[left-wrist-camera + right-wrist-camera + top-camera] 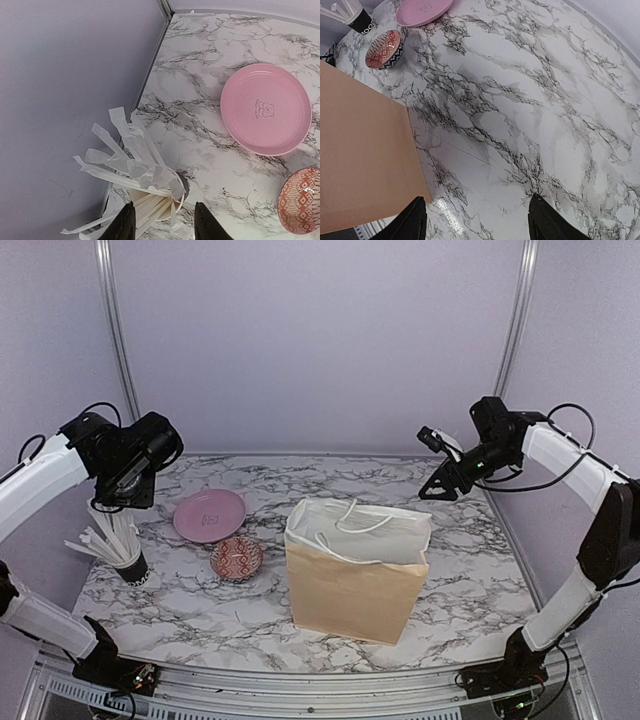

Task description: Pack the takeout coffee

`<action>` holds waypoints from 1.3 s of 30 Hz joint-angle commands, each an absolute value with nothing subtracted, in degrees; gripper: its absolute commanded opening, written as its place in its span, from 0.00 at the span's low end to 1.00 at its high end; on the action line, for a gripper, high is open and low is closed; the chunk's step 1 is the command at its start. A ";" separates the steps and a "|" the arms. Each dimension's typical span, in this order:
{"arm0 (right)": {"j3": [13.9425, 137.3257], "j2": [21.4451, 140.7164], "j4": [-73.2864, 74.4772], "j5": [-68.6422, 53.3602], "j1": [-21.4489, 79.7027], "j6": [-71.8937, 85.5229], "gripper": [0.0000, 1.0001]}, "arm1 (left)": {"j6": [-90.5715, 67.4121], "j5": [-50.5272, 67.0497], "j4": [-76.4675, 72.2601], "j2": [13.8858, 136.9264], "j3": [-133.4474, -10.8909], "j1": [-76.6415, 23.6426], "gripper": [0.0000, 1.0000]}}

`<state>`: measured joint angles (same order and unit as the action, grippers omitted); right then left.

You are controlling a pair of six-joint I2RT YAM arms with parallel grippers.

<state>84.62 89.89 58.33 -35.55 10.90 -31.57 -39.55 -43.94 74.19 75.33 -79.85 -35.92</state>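
1. Lower centre, the paper bag (355,585) is standing open; its inside is hidden, so I cannot tell where the takeout coffee is.
2. Left, the dark cup (133,568) is holding white straws (100,538), beside the red bowl (237,558) and pink plate (210,515).
3. Upper left, the left gripper (125,488) is hanging half open, gripping nothing; upper right, the right gripper (435,488) is partly open, holding nothing.

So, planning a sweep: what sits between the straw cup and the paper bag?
Only the small red patterned bowl, clear in the top view, with the straw cup on its left and paper bag on its right.
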 commanded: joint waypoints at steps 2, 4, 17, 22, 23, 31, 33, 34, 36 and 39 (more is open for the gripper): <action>84.73 89.47 58.18 -35.78 10.63 -32.14 0.67 | -37.63 -45.63 74.48 78.05 -81.17 -34.32 0.40; 84.77 89.50 58.18 -35.90 10.63 -32.12 0.67 | -37.09 -45.51 73.64 78.84 -80.77 -33.75 0.39; 84.73 89.87 58.01 -35.24 10.63 -32.08 0.67 | -34.32 -43.59 71.15 81.59 -78.93 -30.41 0.24; 84.98 90.29 58.10 -35.27 10.64 -31.96 0.67 | -33.78 -43.66 70.75 81.64 -79.39 -30.41 0.18; 85.03 90.34 58.10 -35.25 10.65 -31.93 0.67 | -33.59 -43.68 70.63 81.70 -79.51 -30.37 0.17; 84.90 90.35 58.18 -35.17 10.63 -32.05 0.67 | -32.83 -43.42 69.98 83.30 -79.89 -30.32 0.11; 84.82 90.35 58.18 -35.16 10.68 -32.00 0.67 | -32.62 -43.34 69.84 83.65 -80.03 -30.32 0.07; 84.81 90.35 58.18 -35.20 10.64 -31.99 0.67 | -32.53 -43.33 69.84 83.75 -80.15 -30.34 0.05; 84.81 90.44 58.18 -35.16 10.64 -31.99 0.67 | -32.08 -43.26 70.00 83.63 -80.62 -30.32 0.00; 84.90 90.60 58.18 -35.07 10.64 -32.00 0.67 | -31.50 -40.80 70.53 82.39 -81.88 -30.32 0.00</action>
